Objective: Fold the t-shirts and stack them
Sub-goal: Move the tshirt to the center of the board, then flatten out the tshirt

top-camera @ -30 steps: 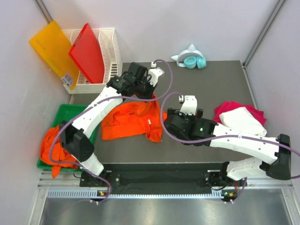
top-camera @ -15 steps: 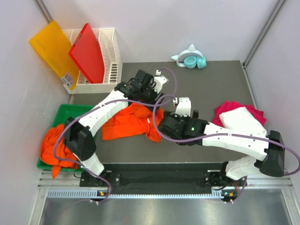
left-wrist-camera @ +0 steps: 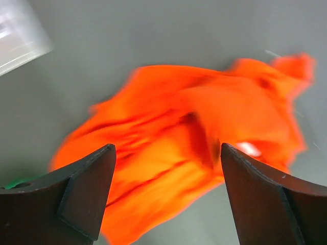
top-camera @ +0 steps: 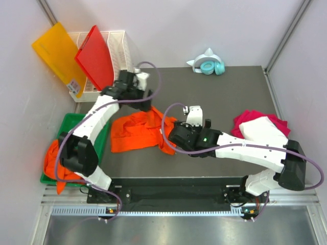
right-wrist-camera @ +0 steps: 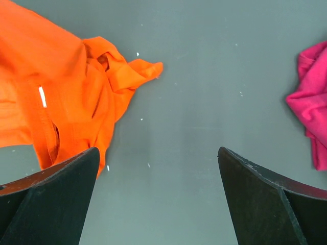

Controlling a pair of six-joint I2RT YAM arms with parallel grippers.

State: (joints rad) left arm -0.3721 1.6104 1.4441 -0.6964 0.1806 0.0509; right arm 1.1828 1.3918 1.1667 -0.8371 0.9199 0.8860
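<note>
Left jaws are spread wide with nothing between them, hanging over the crumpled orange t-shirt [left-wrist-camera: 194, 153]. That wrist view is pretty blurry, though. Right jaws are wide apart too and empty, over bare counter [right-wrist-camera: 204, 102] between the orange shirt's edge and the magenta t-shirt [right-wrist-camera: 311, 112].

From the top view, the orange one lies bunched up left of the counter's middle, not folded. The left arm [top-camera: 95, 120] reaches to the back left, near the white rack [top-camera: 121, 48]. That rack holds the red board [top-camera: 96, 56], and the yellow-orange board [top-camera: 56, 51] leans at its left side.

Over on the right, a folded white t-shirt [top-camera: 263, 131] sits on top of the magenta one. More orange t-shirts [top-camera: 56, 161] are heaped in the green bin [top-camera: 76, 122] at the counter's left edge. Teal headphones [top-camera: 209, 66] sit at the back edge.
</note>
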